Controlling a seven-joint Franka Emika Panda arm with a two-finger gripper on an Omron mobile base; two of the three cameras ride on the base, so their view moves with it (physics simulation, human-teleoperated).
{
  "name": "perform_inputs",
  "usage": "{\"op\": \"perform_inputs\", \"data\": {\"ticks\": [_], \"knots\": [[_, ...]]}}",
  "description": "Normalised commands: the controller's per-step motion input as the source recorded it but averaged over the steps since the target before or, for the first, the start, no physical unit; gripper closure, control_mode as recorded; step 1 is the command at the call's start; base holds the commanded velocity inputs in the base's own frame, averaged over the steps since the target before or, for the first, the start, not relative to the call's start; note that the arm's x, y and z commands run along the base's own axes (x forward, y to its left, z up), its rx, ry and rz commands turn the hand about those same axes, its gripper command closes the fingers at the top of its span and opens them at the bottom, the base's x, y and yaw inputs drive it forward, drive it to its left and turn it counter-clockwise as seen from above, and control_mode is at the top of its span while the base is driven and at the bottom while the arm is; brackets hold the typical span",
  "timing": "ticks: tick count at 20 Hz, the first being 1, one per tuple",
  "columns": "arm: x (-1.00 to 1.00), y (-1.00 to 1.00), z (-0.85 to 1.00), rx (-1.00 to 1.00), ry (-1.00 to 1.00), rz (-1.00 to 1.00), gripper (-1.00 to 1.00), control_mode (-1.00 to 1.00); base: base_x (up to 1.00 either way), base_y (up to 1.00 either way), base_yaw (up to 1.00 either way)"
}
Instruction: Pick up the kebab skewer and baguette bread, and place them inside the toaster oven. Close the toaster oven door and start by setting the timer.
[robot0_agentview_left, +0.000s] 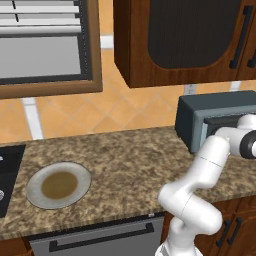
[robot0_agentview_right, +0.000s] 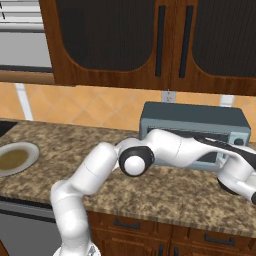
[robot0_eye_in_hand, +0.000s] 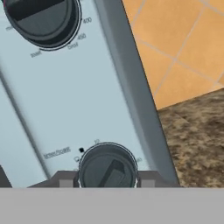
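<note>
**Claw closed on the lower dial of the toaster oven**

The boxy dark blue-grey toaster oven (robot0_agentview_right: 195, 116) stands at the back of the speckled brown stone bench (robot0_agentview_left: 125, 160), against the orange tiled wall (robot0_agentview_left: 100, 112) and under the dark wooden wall cabinets (robot0_agentview_right: 150, 45). Its lighter grey front door (robot0_agentview_right: 207, 150) with the dark window strip is up and shut, though the white arm (robot0_agentview_right: 170, 147) crosses in front of most of it.

The arm reaches across the oven's face to the control panel at its right end. In the hand view the claw (robot0_eye_in_hand: 107, 179) sits right at the pale grey panel (robot0_eye_in_hand: 65, 100), its two finger tips (robot0_eye_in_hand: 65, 180) on either side of a round dark knob (robot0_eye_in_hand: 108, 168), one tip at each edge of it. The jaws are drawn in narrow, pinching this lower knob between them. A second, larger dark knob (robot0_eye_in_hand: 41, 17) lies further up the same panel, well apart from the claw, with small printed markings around it.

To the right of the panel in the hand view, the oven's grey side edge gives way to the tiled wall and the bench surface.

Far to the left on the bench, well apart from the oven, lies a round grey plate (robot0_agentview_left: 35, 192) with a brownish centre. Below the bench edge a grey appliance front with a dark bar handle (robot0_agentview_left: 100, 237) shows.
</note>
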Motion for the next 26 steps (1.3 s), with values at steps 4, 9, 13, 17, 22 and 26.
{"op": "perform_inputs", "data": {"ticks": [4,9,13,17,22,26], "knots": [[0.0,0.0,0.0,0.14,0.0,-0.01,1.0,-1.0,0.0,0.0,0.0],[0.0,0.0,0.0,0.16,0.0,-0.01,1.0,-1.0,0.0,0.0,0.0],[0.0,0.0,0.0,0.16,0.0,-0.01,1.0,-1.0,0.0,0.0,0.0],[0.0,0.0,0.0,0.16,0.0,-0.03,1.0,-1.0,0.0,0.0,0.0],[0.0,0.0,0.0,0.16,0.0,-0.03,1.0,-1.0,0.0,0.0,0.0],[0.0,0.0,0.0,0.16,0.0,-0.03,1.0,-1.0,0.0,0.0,0.0]]}}
